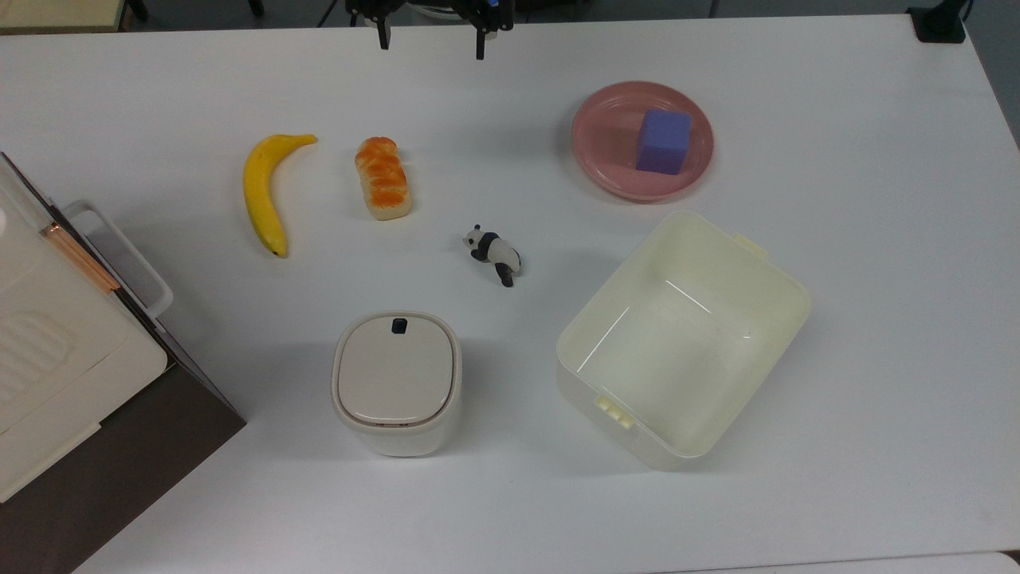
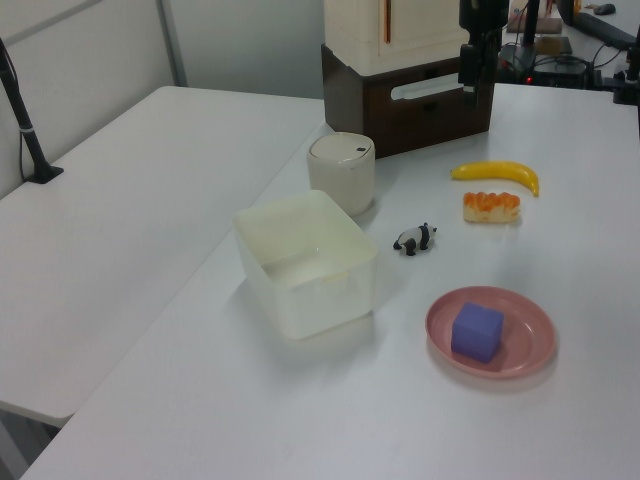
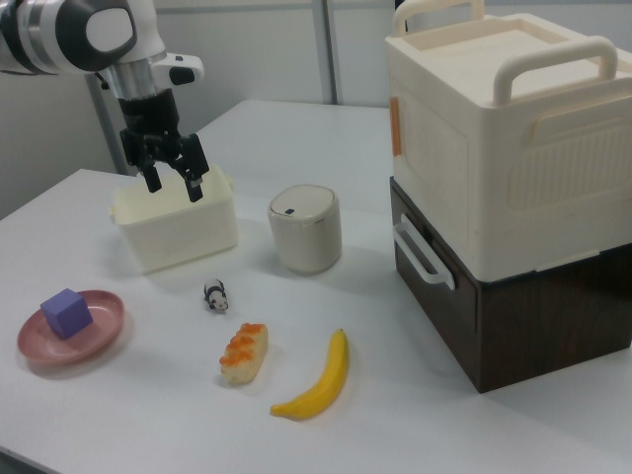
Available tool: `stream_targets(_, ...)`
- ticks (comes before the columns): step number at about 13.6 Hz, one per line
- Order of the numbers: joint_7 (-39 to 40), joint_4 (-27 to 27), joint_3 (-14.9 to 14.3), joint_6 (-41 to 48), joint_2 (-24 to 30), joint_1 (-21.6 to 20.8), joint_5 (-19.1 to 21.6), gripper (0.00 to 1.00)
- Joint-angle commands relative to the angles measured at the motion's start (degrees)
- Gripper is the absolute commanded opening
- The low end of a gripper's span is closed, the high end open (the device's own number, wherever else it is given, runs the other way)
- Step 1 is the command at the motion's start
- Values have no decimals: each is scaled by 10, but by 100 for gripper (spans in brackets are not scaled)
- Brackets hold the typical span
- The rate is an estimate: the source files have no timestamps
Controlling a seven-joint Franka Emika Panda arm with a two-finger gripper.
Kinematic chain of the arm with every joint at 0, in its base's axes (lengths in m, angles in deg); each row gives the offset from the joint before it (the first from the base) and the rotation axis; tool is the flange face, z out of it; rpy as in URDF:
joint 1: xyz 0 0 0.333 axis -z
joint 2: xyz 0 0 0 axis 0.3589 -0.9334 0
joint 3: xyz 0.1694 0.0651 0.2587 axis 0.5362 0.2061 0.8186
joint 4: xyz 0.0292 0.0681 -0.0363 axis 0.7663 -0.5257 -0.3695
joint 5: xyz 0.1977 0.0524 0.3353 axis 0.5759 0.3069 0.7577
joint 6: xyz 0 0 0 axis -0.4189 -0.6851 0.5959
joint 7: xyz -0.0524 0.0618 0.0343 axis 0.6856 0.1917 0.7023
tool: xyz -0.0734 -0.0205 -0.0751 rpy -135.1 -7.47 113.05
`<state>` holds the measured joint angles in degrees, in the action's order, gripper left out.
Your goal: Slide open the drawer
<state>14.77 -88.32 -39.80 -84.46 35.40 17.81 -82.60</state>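
**Drawer shut, gripper hanging spread above the table**

The white table [image 1: 837, 446] carries everything. Taking the dark brown cabinet [image 3: 533, 326] as landmark: a big cream lidded crate with handles [image 3: 504, 138] sits stacked on top of it. The drawer [image 3: 434, 272] lies in the cabinet's front face, flush and closed, its white loop handle [image 3: 423, 252] sticking out toward the table.

The cream plastic tub [image 1: 684, 339] stands well apart from the cabinet, open-topped with nothing inside. The white lidded bin [image 1: 397, 381], lid down with its dark button [image 1: 399, 324] on top, stands between the cabinet and the tub. The pink plate [image 1: 606, 171], farther from the cabinet than the tub, holds a purple cube [image 1: 663, 141]. The banana [image 1: 263, 191] lies near the drawer front, the bread loaf [image 1: 383, 177] just beyond it, and the toy panda [image 1: 496, 253] beyond that, lying on its side.

The Panda arm [image 3: 89, 35] points straight down, well apart from the cabinet; its gripper [image 3: 175, 178] hangs above the table with fingers spread, grasping nothing.
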Motion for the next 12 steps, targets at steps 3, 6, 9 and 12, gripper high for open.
stream_targets(3,11,-3,3,10,0,0,11,100)
stream_targets(6,13,-3,4,10,0,0,12,100)
stream_targets(9,36,-3,4,10,-3,0,13,100)
stream_targets(12,87,-1,3,9,-4,2,13,100)
